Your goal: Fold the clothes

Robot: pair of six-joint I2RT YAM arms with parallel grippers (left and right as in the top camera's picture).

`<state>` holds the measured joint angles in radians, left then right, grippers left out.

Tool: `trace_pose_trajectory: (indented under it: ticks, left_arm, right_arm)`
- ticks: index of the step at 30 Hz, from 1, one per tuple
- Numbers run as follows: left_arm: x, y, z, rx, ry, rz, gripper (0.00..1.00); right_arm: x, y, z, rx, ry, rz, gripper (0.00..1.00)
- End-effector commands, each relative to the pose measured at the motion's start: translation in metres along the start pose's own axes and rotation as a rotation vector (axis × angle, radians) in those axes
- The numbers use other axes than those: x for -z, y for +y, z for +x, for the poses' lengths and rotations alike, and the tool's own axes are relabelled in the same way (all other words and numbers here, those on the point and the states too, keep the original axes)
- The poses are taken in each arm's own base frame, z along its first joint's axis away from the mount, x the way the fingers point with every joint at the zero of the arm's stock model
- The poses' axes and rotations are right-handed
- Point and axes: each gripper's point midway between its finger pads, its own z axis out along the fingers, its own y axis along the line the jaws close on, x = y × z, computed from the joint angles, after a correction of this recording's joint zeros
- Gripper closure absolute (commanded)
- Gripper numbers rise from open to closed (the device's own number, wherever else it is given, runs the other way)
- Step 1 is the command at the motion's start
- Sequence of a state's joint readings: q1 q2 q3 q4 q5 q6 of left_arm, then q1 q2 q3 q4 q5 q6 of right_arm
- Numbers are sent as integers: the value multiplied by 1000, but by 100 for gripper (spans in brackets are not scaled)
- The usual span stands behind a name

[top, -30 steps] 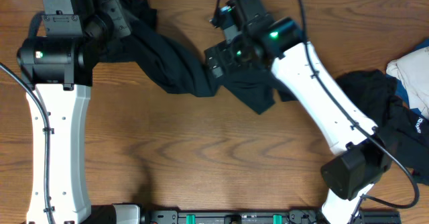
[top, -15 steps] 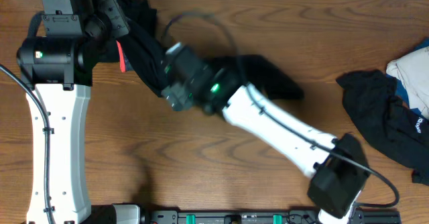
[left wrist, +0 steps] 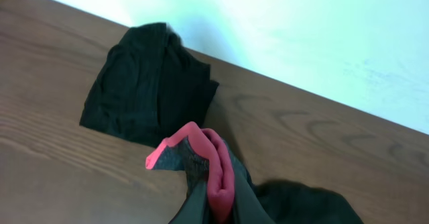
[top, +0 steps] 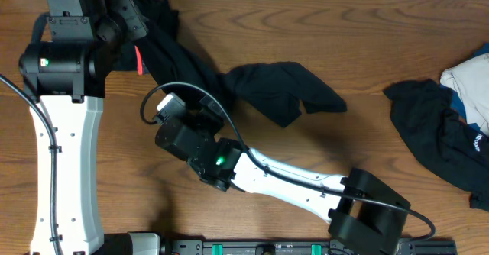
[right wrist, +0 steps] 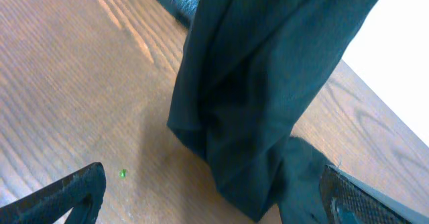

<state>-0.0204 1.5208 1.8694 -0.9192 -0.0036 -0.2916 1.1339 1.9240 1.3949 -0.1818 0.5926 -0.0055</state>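
Even bright light, soft shadows; right wrist view blurry, esp. fingers (right wrist: 80,187).

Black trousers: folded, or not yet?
Not folded. The black trousers hang from my raised left gripper at the top left, their lower end spread on the table in the middle, coral band exposed.

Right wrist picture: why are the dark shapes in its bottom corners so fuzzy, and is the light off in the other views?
Right wrist: those are the gripper's own fingers, probably too near the lens to focus; the black garment is fairly sharp. Left wrist: the pale wall looks washed out, the coral band crisp. Overhead: even light, soft shadows on the table, no blur.
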Motion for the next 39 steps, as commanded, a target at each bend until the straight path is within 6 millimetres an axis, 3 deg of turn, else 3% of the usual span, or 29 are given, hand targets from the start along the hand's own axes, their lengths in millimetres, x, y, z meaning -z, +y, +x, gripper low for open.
trace_pose_trajectory:
  ticks: [1,8,12,24,25,26,27,30,34,39]
  left_arm:
    - [28,-3,-15,26,-66,23,94]
    - [65,-7,-21,66,-121,72,94]
    - [78,-6,-20,75,-135,79,93]
    - [89,-17,-6,93,-79,155,94]
    - [89,-16,-5,93,-76,153,94]
    - [89,-16,-5,92,-74,153,94]
    - [89,-16,-4,92,-71,151,93]
    - [89,-15,-4,81,-73,146,94]
    - [88,-3,-9,82,-103,76,94]
    - [88,16,-15,89,-145,-29,94]
  right_arm:
    - [-3,-2,4,40,-14,47,1]
    - [-1,18,-22,-38,-143,-50,1]
    - [0,19,-34,-123,-193,-54,1]
    - [-25,-7,-31,-306,-266,152,1]
    - [-26,-9,-30,-313,-264,156,7]
    - [-28,-12,-30,-319,-262,160,21]
    - [-28,-19,-29,-330,-261,188,46]
    - [-26,-36,-26,-355,-263,278,70]
    - [-17,-59,-20,-348,-251,427,75]
    - [-9,-65,-12,-264,-189,460,73]
